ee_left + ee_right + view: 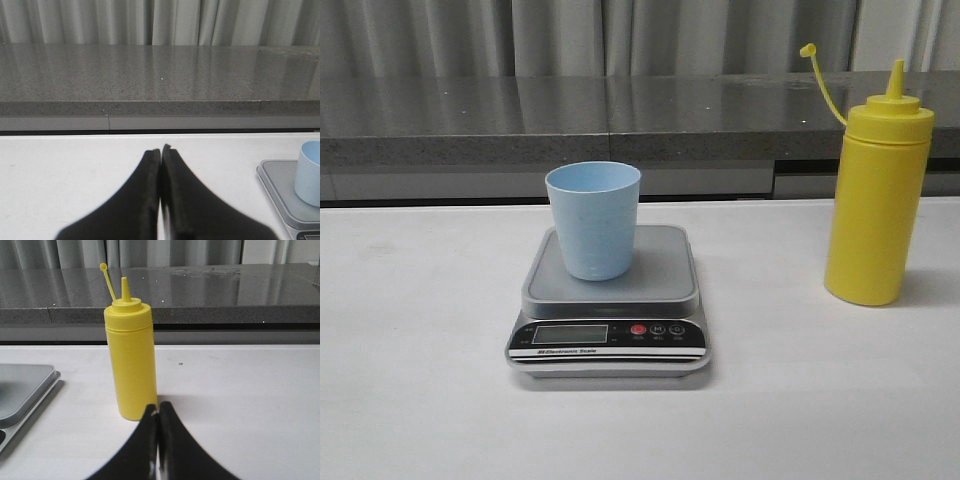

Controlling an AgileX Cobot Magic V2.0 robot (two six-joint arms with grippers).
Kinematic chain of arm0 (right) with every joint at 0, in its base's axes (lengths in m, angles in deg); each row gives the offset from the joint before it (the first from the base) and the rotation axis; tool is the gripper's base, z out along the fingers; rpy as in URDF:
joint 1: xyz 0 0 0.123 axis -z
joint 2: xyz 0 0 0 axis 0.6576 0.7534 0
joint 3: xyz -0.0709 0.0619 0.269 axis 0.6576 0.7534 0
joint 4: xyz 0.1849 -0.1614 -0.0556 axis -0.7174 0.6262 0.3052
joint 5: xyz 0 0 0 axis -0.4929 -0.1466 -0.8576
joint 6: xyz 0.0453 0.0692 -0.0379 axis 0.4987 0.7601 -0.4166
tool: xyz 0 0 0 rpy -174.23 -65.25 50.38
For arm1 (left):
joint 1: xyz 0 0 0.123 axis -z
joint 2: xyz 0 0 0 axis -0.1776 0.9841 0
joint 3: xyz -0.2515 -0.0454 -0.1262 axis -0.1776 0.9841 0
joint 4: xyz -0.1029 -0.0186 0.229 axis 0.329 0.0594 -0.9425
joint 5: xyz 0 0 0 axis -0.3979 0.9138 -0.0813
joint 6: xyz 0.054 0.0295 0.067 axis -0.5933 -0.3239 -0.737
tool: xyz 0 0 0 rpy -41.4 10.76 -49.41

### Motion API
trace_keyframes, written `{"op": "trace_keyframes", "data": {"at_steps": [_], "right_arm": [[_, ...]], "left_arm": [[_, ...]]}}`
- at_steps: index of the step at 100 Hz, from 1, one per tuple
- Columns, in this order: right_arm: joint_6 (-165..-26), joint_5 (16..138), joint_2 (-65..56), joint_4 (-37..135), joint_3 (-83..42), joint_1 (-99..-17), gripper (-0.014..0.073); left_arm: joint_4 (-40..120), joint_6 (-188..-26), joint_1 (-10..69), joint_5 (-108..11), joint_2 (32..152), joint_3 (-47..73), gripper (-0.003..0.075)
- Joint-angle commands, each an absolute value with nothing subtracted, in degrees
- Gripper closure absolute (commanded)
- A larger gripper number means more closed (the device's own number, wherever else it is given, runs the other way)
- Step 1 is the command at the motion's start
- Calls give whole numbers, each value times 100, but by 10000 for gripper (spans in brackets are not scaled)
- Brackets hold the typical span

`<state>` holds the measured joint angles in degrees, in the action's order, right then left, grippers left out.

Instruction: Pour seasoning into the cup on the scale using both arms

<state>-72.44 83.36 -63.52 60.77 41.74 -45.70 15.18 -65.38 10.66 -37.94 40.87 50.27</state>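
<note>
The scale (609,318) front panel reads "Electronic Scale"; its display shows nothing legible.

Matt plastic cup (593,219); glossy plastic bottle (876,200); brushed-metal scale (610,300).

Pale blue cup (593,220) upright on silver scale (609,300); yellow seasoning bottle (876,200) upright, right.

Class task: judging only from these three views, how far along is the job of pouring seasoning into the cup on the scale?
Done: the cup already stands upright on the scale. In hand: nothing; the left gripper and right gripper are both shut and empty. Left: nothing, by the look of it. The seasoning bottle stands upright on the table to the right of the scale, its nozzle uncapped; it has most likely been used already and set back down.
</note>
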Motion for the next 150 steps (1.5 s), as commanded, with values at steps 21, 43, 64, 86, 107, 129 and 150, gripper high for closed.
{"op": "trace_keyframes", "data": {"at_steps": [21, 43, 64, 86, 107, 129, 150], "right_arm": [[-7287, 8737, -6479, 6148, 4072, -4553, 662], [-7287, 8737, -6479, 6148, 4072, -4553, 662], [-7287, 8737, -6479, 6148, 4072, -4553, 662], [-7287, 8737, -6479, 6148, 4072, -4553, 662], [-7287, 8737, -6479, 6148, 4072, -4553, 662], [-7287, 8737, -6479, 6148, 4072, -4553, 662], [-7287, 8737, -6479, 6148, 4072, -4553, 662]], "left_arm": [[1549, -6485, 1049, -4251, 4152, 4869, 741], [1549, -6485, 1049, -4251, 4152, 4883, 741], [1159, -6485, 1049, -4658, 4152, 5317, 741], [1159, -6485, 1178, -5513, 3778, 6388, 741], [1248, -6485, 1179, -5978, 3188, 7287, 741], [1262, -6485, 1179, -5728, 3200, 7285, 741], [1262, -6485, 1179, -5736, 3200, 7285, 741]]}}
